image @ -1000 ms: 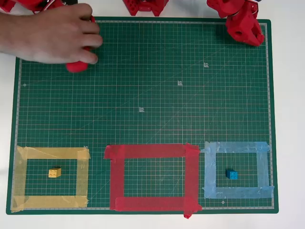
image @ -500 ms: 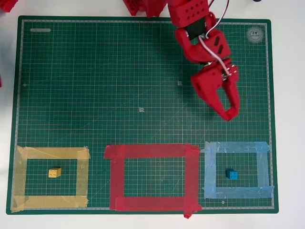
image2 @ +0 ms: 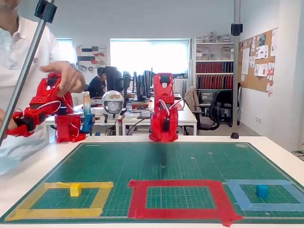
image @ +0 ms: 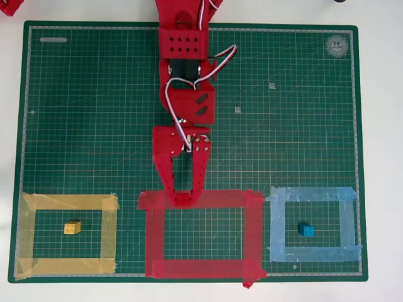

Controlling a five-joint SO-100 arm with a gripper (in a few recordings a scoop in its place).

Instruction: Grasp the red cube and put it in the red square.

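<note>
The red square is a wide red tape outline at the front middle of the green mat; it also lies at the mat's near edge in the fixed view. My red arm reaches down the middle of the mat in the overhead view. My gripper has its fingertips over the top strip of the red square. Green mat shows between the fingers higher up, but the tips blend into the red tape. The red cube is held between my fingertips. In the fixed view the arm faces the camera.
A yellow cube sits inside a yellow tape outline at the left. At the right, a blue cube sits inside a light blue tape outline. A person stands at the table's left in the fixed view.
A hand at the mat's upper left has gone. My arm swung from the right side of the mat to the middle and stretched forward, so the fingertips now lie over the red square's top strip.
</note>
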